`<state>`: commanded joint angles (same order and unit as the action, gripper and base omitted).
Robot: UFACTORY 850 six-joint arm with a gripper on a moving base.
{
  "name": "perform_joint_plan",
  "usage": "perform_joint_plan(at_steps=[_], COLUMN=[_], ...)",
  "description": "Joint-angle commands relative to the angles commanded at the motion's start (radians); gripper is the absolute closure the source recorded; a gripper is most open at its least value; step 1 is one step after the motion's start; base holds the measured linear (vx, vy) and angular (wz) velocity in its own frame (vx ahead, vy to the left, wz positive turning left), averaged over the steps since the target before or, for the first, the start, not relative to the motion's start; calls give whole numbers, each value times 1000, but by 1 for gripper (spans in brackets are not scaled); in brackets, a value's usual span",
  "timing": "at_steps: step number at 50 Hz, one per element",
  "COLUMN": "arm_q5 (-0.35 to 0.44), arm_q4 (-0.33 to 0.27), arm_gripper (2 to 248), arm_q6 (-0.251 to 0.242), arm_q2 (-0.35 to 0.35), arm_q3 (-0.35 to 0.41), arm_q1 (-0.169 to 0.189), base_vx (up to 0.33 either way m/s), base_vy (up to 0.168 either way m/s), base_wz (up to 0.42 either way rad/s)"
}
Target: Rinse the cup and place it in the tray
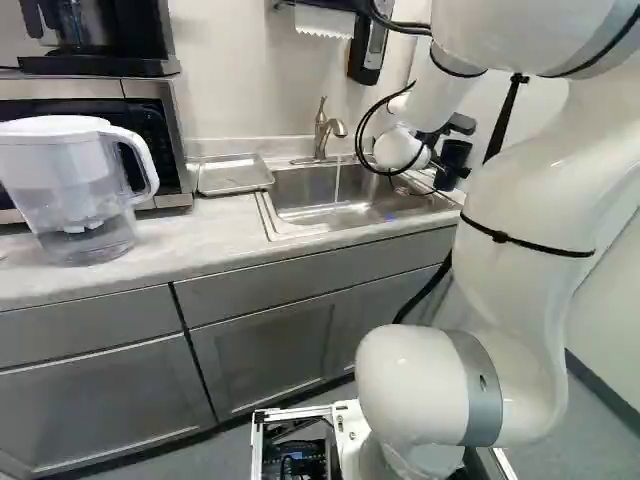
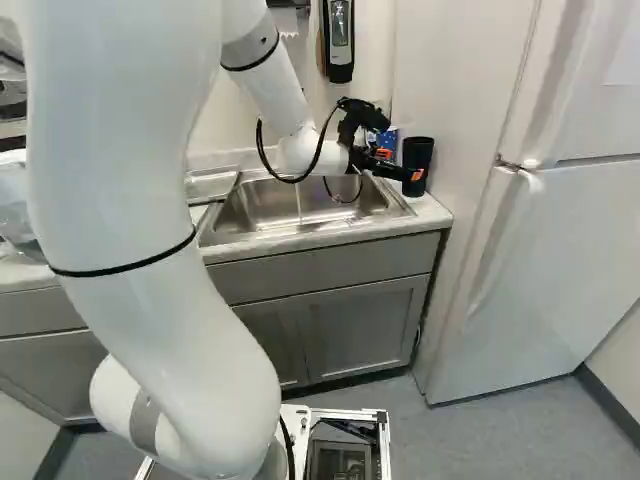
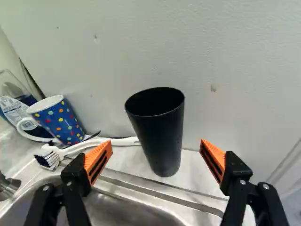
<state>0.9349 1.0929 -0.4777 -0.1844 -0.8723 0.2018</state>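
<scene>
Water (image 1: pixel 337 184) runs into the sink (image 1: pixel 350 214), yet I judge rinsing and placing both left to do: the tray (image 1: pixel 235 175) lies past the sink's far side from my cup. My gripper (image 3: pixel 156 145) is spread wide, pinching nothing, its fingers to either side of the black cup (image 3: pixel 158 136), which stands on the counter (image 3: pixel 195 170) beside the sink. The cup's mouth points up, its long axis vertical, narrower base down.

We see: cup (image 3: pixel 161 136) plain black; mug (image 3: pixel 61 122) blue with multicoloured dots, white handle (image 3: pixel 35 137); brush (image 3: pixel 70 149) white, bristles (image 3: pixel 46 161) dark and white; tray (image 1: pixel 235 175) silver-grey; cabinets (image 1: pixel 100 410) matte grey; fridge (image 2: pixel 560 260) white.
</scene>
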Motion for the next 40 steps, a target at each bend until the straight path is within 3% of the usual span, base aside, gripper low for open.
perform_joint_plan(at_steps=[16, 40], arm_q5=[75, 78], arm_q4=[23, 23], arm_gripper=[3, 3], arm_q6=[0, 0], arm_q2=[-44, -88], arm_q3=[-20, -72], arm_q1=[-4, 0], base_vx=[0, 0], base_vy=[0, 0], base_wz=[0, 0])
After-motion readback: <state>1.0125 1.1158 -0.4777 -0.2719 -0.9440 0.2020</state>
